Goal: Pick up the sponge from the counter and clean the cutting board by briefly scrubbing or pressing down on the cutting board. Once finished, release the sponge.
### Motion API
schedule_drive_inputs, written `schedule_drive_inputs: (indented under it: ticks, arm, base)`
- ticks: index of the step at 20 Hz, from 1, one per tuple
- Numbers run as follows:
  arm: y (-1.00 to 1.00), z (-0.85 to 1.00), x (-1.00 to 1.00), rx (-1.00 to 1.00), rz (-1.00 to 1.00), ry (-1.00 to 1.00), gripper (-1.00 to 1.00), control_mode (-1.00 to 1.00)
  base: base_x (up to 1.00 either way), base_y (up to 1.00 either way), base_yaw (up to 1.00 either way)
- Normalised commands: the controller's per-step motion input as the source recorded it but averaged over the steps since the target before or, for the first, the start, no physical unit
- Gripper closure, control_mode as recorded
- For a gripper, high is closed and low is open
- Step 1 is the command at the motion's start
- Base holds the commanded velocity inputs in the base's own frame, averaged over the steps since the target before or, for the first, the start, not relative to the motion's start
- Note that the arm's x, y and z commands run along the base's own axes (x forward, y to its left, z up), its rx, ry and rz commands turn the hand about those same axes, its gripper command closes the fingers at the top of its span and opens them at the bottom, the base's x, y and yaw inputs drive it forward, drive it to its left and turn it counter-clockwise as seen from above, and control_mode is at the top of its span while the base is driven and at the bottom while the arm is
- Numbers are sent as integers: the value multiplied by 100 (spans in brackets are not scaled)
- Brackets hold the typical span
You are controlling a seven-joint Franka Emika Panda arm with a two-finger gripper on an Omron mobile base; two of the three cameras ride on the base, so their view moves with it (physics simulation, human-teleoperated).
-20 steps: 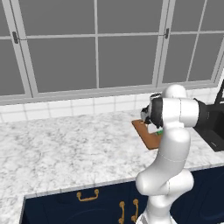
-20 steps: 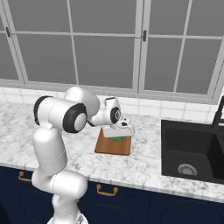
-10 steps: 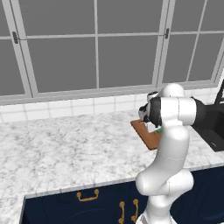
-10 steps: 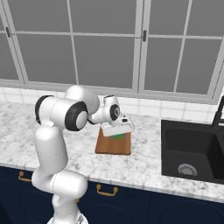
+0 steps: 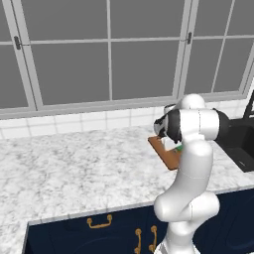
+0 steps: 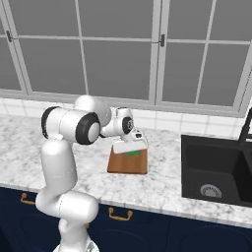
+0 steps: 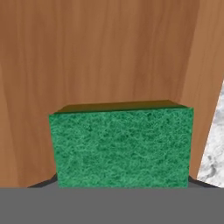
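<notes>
Green sponge (image 7: 121, 148) fills the lower middle of the hand view, its scouring face toward the camera, with the brown wooden cutting board (image 7: 100, 52) behind it and a sliver of marble bench (image 7: 214, 148) at 4 o'clock. In the right base view the tool (image 6: 132, 146) hangs over the board's far end (the sponge a green speck under it). Whether the tool grips the sponge, I cannot tell. A black sink (image 6: 216, 170) lies at 3 o'clock.
</notes>
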Motion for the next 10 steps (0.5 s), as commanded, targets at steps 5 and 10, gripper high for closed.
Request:
schedule_drive_inputs:
  ticks: [5, 10]
  arm:
    - [1, -24, -18, 5, 7, -19, -100, -100]
    - [15, -58, -11, 2, 8, -12, -100, -100]
  base:
    - [0, 0, 0]
    - [0, 0, 0]
